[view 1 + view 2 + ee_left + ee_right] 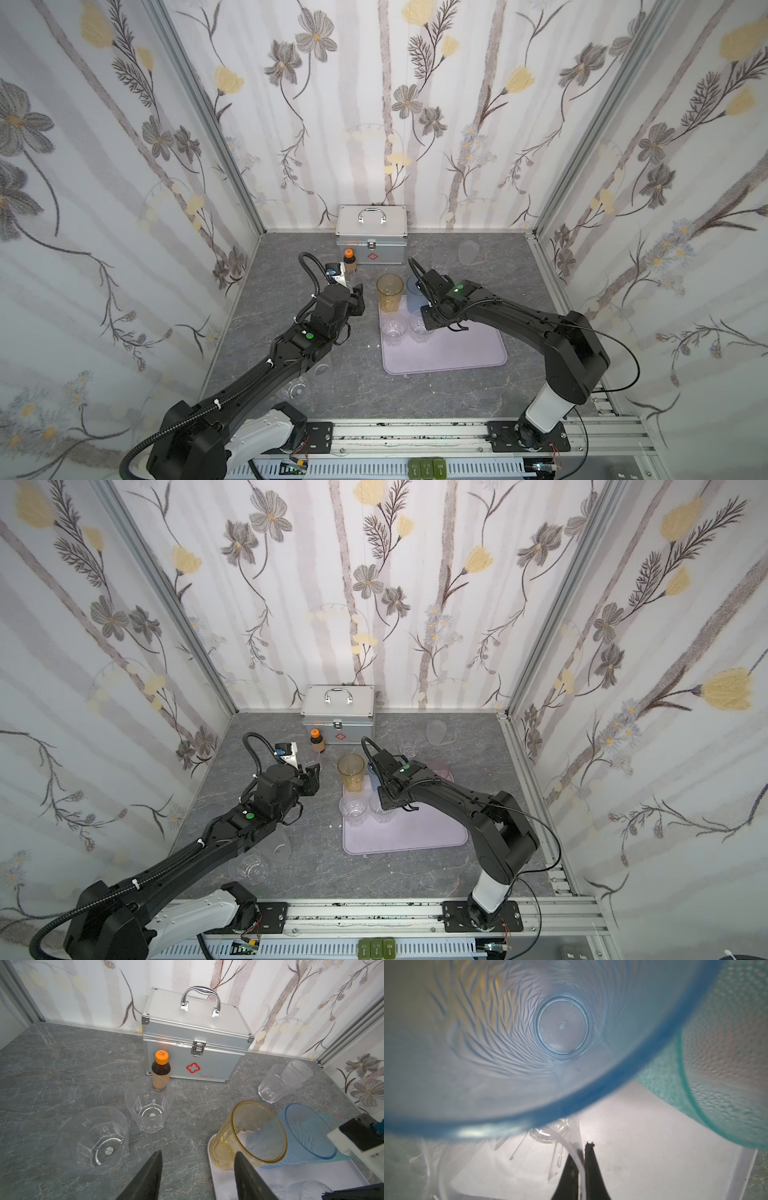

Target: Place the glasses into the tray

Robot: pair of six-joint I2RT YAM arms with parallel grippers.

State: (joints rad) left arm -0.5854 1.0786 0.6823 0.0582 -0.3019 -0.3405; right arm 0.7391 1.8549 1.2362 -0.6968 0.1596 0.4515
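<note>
**Asker:** What have you in hand?

**Me:** My right claw point(582, 1147) is pressed together on the rim of a clear faceted tumbler point(419, 330), one jaw inside the wall and one outside. The tumbler sits low over the lilac tray point(457, 349), just beside a second clear tumbler point(394, 330); whether its base rests on the tray yet, I cannot tell.

**Asker:** And your other side?

**Me:** My left claw point(197, 1176) is spread and holds nothing; it hangs above the grey table point(52, 1068), near a loose faceted tumbler point(91, 1138) not yet on the tray.

**Asker:** So how do you finish this well?

**Me:** I take it for a setting-down. I would go straight down until the base sits flat; let go while it is tilted and it may topple against its neighbour. Then I would part the jaws only a little. The blue tumbler point(508, 1032) looms right in front of my fingertips, with the teal tumbler point(726, 1064) beside it, and a wide opening or a sideways pull could knock either. I would rise straight up past the rim before swinging away.

**Asker:** Anything else to mind?

**Me:** The amber tumbler point(390, 293) stands at the tray's far corner on my left side. It is tall, and I judge it easy to tip, so my left arm should reach for its glass without sweeping past it.
</note>
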